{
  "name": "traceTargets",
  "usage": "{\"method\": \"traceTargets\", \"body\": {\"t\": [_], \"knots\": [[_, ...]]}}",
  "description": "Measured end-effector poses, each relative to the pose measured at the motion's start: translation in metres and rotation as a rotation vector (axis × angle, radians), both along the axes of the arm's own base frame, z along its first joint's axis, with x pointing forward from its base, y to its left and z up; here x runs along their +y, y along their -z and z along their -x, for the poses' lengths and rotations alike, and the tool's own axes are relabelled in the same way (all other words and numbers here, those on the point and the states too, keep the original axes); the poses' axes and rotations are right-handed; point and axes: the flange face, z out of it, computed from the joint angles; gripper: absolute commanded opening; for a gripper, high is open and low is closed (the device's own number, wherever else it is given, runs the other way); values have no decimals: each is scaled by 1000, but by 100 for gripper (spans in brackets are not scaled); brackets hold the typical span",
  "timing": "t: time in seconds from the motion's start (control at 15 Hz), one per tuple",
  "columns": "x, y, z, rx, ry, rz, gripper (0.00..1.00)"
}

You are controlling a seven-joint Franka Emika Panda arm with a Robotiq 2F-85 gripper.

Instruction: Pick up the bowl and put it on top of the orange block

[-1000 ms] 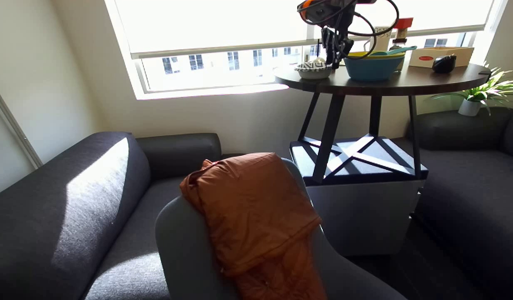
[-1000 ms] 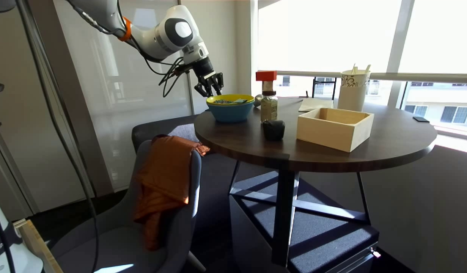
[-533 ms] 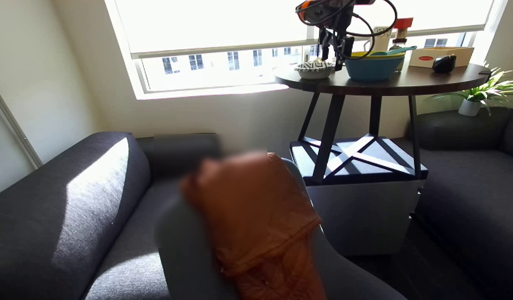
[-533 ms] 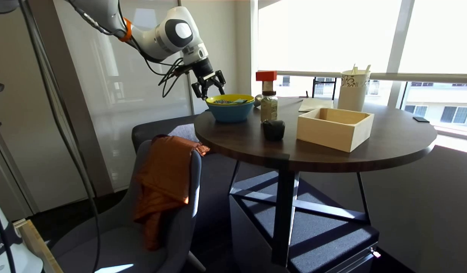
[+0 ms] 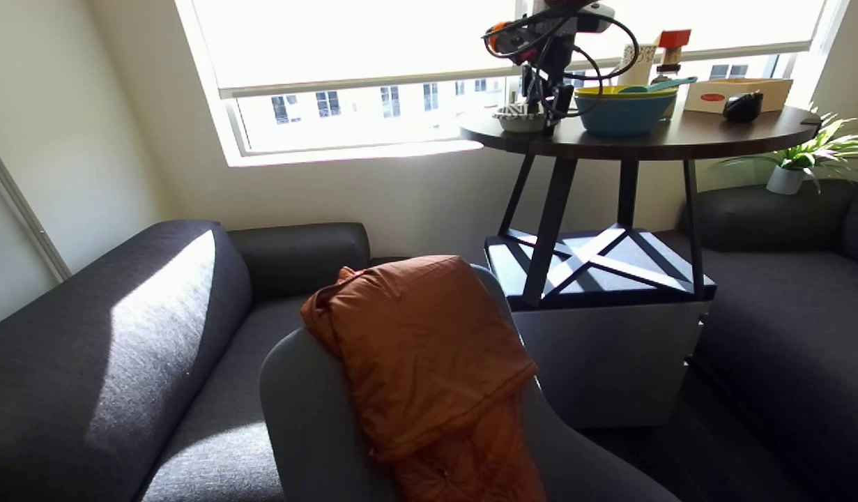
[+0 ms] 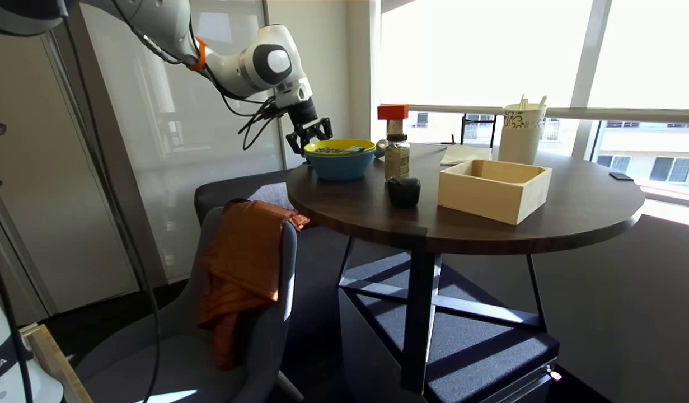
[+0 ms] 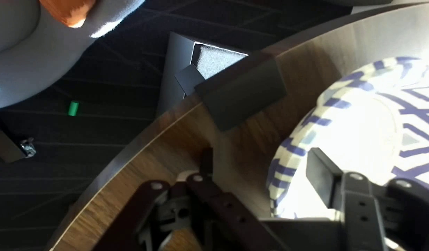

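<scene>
A shallow pale dish with a dark pattern (image 5: 521,124) stands near the table edge in an exterior view. In the wrist view the white dish with blue-purple markings (image 7: 294,148) fills the right side. My gripper (image 7: 266,170) is open in the wrist view. The dish's rim lies between the fingers: one finger is over the inside, the other outside over the table. In both exterior views the gripper (image 5: 541,115) (image 6: 310,141) points down at the table's end, behind the blue bowl in one. The orange block is out of view.
A blue bowl (image 6: 340,168) with a yellow bowl (image 6: 344,144) inside stands close to the gripper. A red-capped bottle (image 6: 397,159), black object (image 6: 404,192), wooden box (image 6: 490,193) and tall white cup (image 6: 520,137) stand further along the round table (image 6: 366,212).
The gripper's fingers have spread apart since one second ago. The gripper has then moved down to the dish and slightly left in an exterior view. The dish has not visibly moved.
</scene>
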Motion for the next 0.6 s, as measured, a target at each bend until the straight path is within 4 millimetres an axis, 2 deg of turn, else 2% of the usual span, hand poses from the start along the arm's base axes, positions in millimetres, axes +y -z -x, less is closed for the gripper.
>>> {"method": "traceTargets", "body": {"t": [0.33,0.47,0.6], "knots": [[-2,-18,-5,-35,8,-13,3],[-3,-22,-5,-42,10,-12,0],[-3,-25,-6,-48,9,-12,3]]}}
